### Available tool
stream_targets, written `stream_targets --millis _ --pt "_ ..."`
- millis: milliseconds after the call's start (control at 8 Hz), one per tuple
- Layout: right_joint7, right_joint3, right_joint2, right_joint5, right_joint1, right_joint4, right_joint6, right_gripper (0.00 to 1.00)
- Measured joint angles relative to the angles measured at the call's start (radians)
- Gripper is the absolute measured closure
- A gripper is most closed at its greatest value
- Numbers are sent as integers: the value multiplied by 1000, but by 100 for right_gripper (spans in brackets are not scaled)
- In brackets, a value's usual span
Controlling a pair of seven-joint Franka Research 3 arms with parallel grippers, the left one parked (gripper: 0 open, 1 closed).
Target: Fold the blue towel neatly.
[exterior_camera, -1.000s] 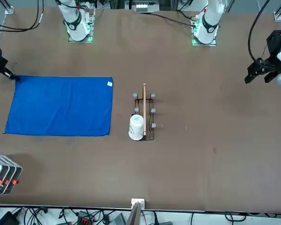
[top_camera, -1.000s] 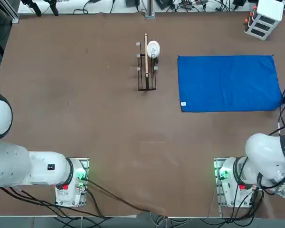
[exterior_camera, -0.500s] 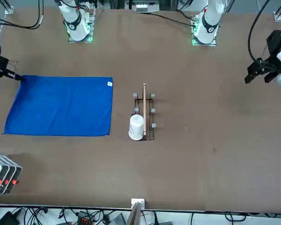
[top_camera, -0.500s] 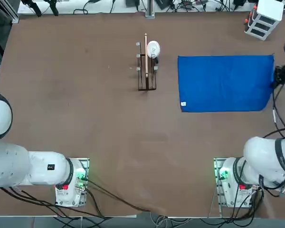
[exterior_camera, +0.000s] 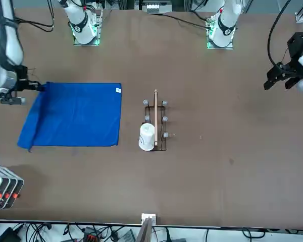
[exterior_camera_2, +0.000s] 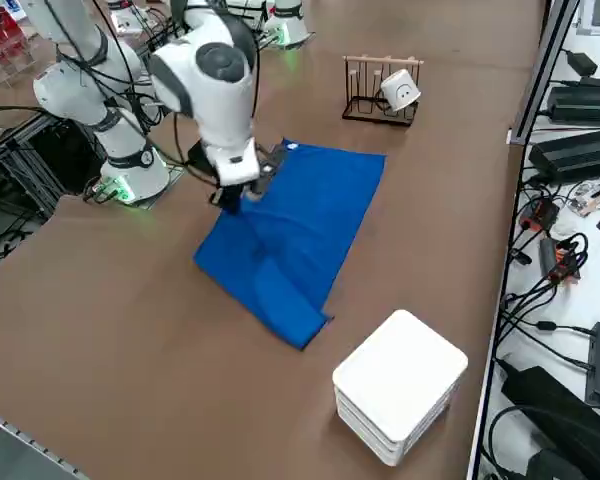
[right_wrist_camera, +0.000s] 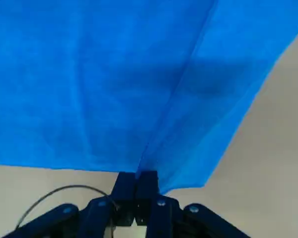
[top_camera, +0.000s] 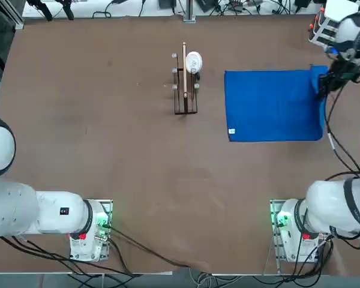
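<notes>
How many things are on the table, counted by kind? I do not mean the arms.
Towel, blue, its corner pinched by the right gripper: 1
Wooden stand: 1
White cup on the stand: 1
White box: 1
Total: 4

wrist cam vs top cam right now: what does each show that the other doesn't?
Only the wrist view: the end effector fingers pinched shut on the blue towel at its edge, cloth creasing away from the pinch. Only the top view: the whole layout, with the wooden stand and white cup beside the towel, a white box at the far corner, the white tag. Both: the towel's lifted edge.
</notes>
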Motion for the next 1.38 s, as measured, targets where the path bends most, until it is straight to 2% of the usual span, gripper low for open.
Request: stream_targets --millis 250,500,750,1125,1375 --pt "77 1 -10 5 178 -27 0 97" --pt "244 4 -7 5 383 -39 25 97" --pt "379 4 14 8 551 -48 73 97" --pt "443 1 43 26 681 -50 112 97" --pt "512 0 50 33 762 -51 182 97"
